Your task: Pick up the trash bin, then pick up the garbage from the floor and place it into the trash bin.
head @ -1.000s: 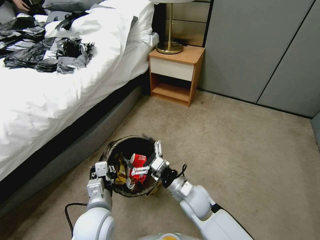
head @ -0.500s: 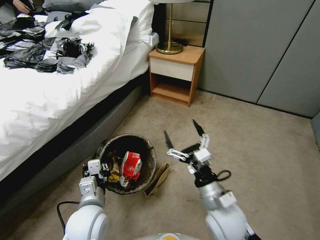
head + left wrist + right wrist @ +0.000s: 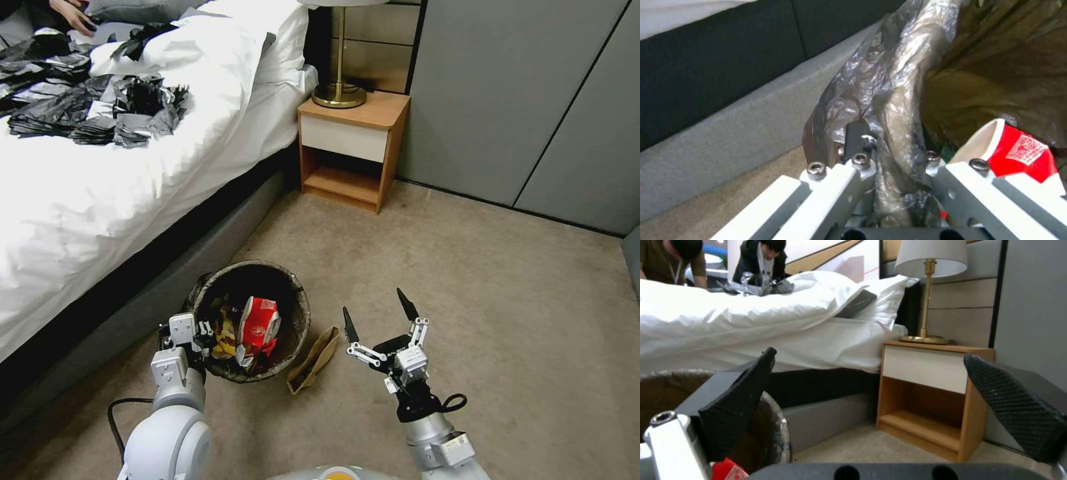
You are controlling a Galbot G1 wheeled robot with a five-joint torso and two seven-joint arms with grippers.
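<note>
Left end effector (image 3: 190,333) pinching trash bin (image 3: 301,313) rim, right end effector (image 3: 377,313) spread, brown paper bag (image 3: 313,359) between

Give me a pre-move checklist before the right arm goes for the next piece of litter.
1. Left gripper clamped on trash bin rim: ok.
2. Right gripper open and empty: ok.
3. Red packet inside bin: ok.
4. Brown paper bag on the floor, beside the bin: ok.
5. Carpet between right gripper and bag unobstructed: ok.
6. Bin lifted or resting on floor: cannot tell.
</note>
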